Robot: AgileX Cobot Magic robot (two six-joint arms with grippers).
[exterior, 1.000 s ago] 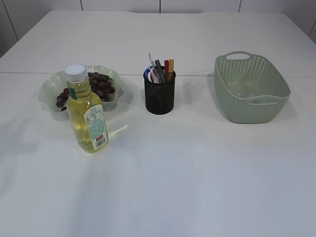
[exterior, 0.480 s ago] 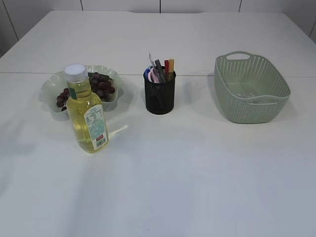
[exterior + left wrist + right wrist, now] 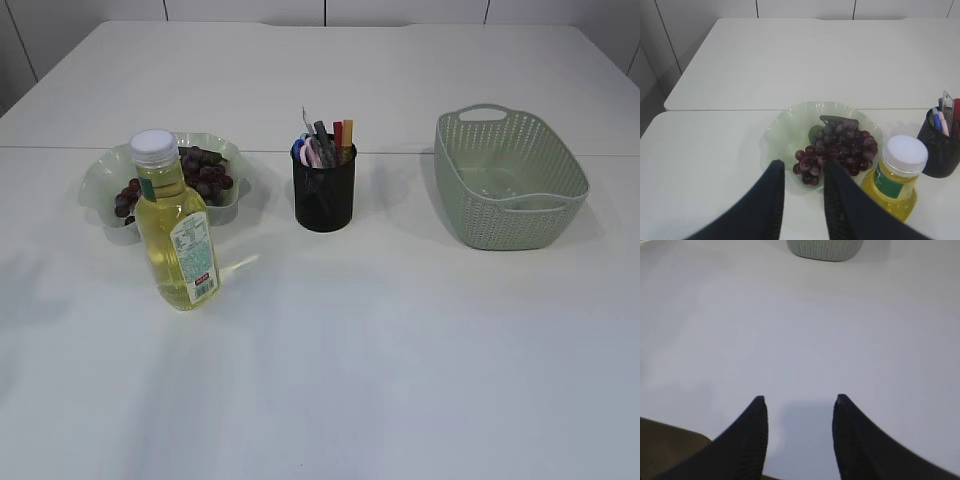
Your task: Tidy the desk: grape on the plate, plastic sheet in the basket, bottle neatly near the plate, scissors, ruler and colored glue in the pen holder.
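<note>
Grapes [image 3: 200, 175] are lying on the pale green plate [image 3: 105, 175] at nine o'clock on the white surface [image 3: 400, 340], with the yellow bottle [image 3: 177, 240] standing upright just in front of it, while the black pen holder [image 3: 323, 190] is sitting at twelve o'clock and the green basket [image 3: 508, 180] at two o'clock. Left end effector [image 3: 803, 172] is hovering released well in front of the plate, grasping nothing. Right end effector [image 3: 799, 405] is hanging released over bare surface, well apart from the basket.
</note>
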